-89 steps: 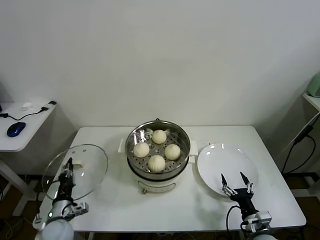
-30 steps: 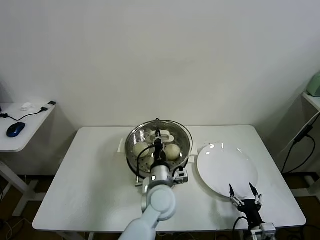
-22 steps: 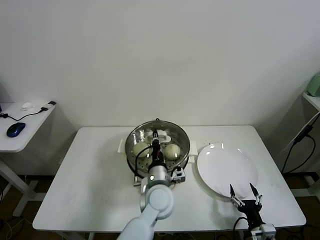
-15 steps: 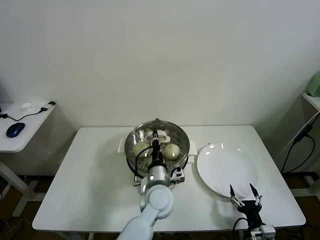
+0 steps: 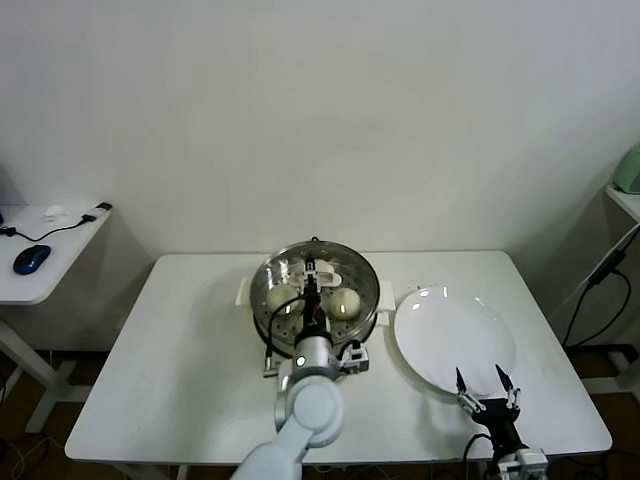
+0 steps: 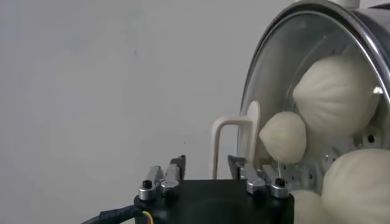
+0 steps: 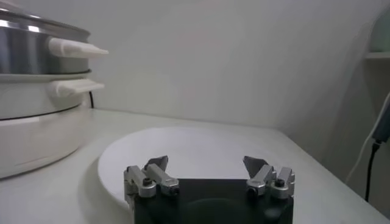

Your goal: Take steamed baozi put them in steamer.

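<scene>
No readable writing marks the steamer (image 5: pixel 316 290) or baozi (image 5: pixel 345 301).

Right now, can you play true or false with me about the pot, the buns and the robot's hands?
1. The glass lid sits on the steamer. True.
2. A bun lies on the white plate. False: the plate is bare; the steamed baozi are inside the steamer, under the lid.
3. The right gripper is open, by the plate's near edge. True.
4. The left gripper waits at the table's left edge. False: it is over the steamer, by the lid's white handle.
</scene>
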